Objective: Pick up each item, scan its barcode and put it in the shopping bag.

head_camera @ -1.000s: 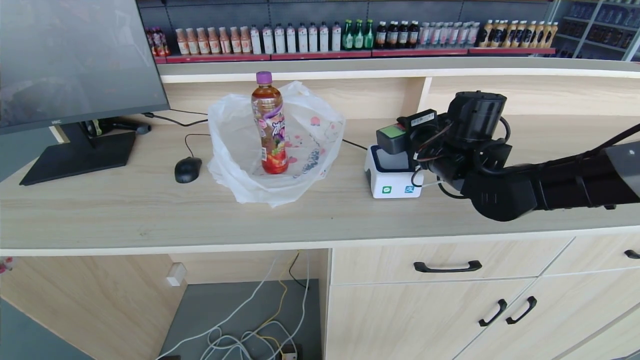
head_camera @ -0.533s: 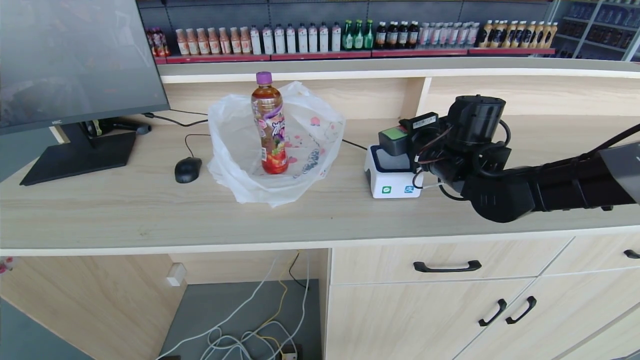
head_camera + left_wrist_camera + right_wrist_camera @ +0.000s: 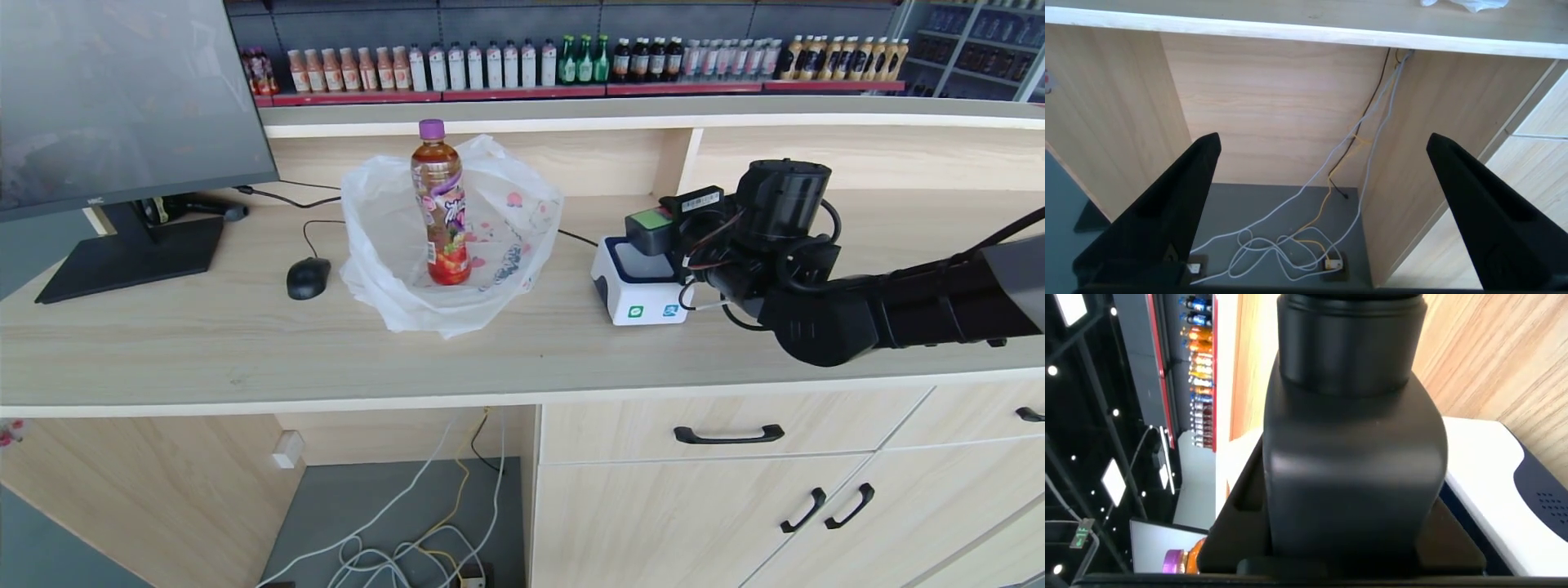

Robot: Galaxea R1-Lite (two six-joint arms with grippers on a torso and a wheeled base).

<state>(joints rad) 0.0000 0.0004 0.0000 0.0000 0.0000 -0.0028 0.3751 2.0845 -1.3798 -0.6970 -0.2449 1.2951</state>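
Bottle: upright inside the shopping bag on the bench.
My left gripper: jaws spread wide, empty, low before the bench's underside.
My right gripper: at the white scanner box; I cannot tell its grip.

Bottle stands in bag – mouse left, scanner right

Lit brightly and evenly from overhead. Soft, short shadows on the pale surface beside the shopping bag and mouse. Faint reflections on the dark monitor. Dimmer under the surface, around the cables. Ceiling lamps glaring against black.
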